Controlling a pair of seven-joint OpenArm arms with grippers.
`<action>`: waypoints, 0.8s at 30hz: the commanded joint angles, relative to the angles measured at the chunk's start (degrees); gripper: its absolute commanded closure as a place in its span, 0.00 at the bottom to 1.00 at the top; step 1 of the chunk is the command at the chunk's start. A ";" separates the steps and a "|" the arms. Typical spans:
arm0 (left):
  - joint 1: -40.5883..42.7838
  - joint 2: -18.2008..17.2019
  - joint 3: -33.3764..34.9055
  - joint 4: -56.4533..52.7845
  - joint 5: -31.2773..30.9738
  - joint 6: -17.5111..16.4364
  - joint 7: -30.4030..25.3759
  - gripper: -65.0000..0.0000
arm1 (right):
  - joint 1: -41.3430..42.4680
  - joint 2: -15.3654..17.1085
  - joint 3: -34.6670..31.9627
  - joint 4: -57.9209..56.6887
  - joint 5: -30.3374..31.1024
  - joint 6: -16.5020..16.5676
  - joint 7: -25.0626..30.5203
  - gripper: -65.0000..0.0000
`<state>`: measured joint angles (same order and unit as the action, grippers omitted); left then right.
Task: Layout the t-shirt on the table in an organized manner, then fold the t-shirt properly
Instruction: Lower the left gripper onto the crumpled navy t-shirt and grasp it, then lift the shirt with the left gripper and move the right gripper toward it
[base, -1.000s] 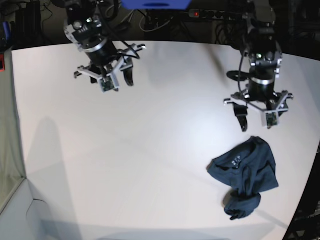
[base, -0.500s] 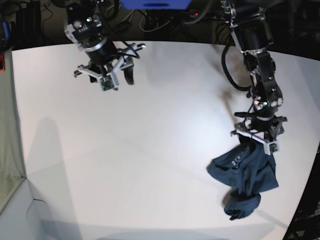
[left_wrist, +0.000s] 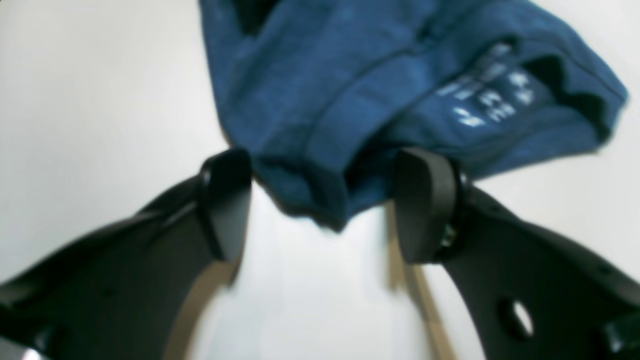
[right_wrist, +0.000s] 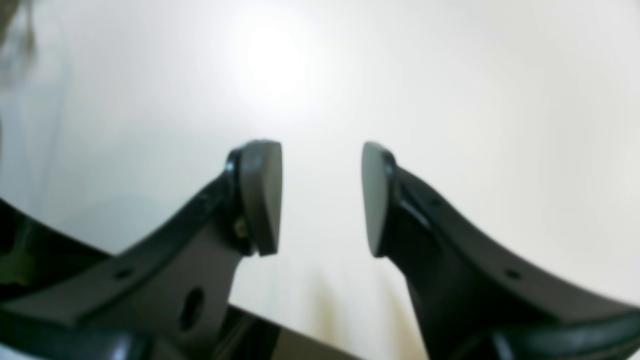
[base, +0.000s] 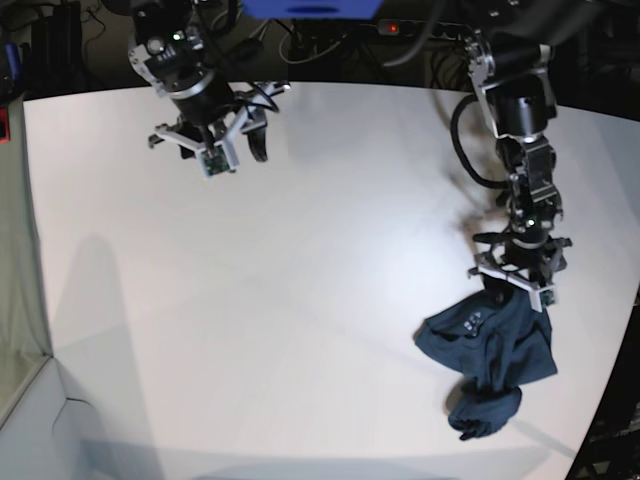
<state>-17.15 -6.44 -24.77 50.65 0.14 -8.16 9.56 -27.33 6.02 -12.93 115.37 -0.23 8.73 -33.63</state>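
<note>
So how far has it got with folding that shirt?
Nothing looks done: the t-shirt lies in a crumpled heap near the edge of the table. In hand: the left end effector is at the shirt's edge, open, with a fold of cloth between its fingers but not clamped. The right end effector hangs open over bare table. Spreading the shirt flat and folding it are both left.

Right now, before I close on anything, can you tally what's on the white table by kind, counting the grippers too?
Dark navy-blue crumpled cotton t-shirt: 1
Black two-finger grippers: 2, the left gripper open astride the shirt's edge, the right gripper open above bare table
Smooth white matte table: 1
Total: 4
</note>
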 joint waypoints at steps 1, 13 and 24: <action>-2.06 -0.29 0.03 0.03 -0.19 -0.41 -1.52 0.34 | 0.39 0.09 0.05 0.89 0.10 0.19 0.79 0.59; -3.64 -0.29 0.03 -3.75 -0.19 -0.58 -1.52 0.86 | 1.71 0.09 0.05 0.89 0.10 0.19 0.44 0.59; 15.43 -0.29 -0.06 20.78 -0.19 -0.58 -0.82 1.00 | 7.07 -0.09 -0.57 0.89 0.10 0.19 0.44 0.58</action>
<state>-0.05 -6.04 -24.75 70.13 0.34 -8.58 10.48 -20.27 5.96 -13.56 115.33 -0.27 8.75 -34.48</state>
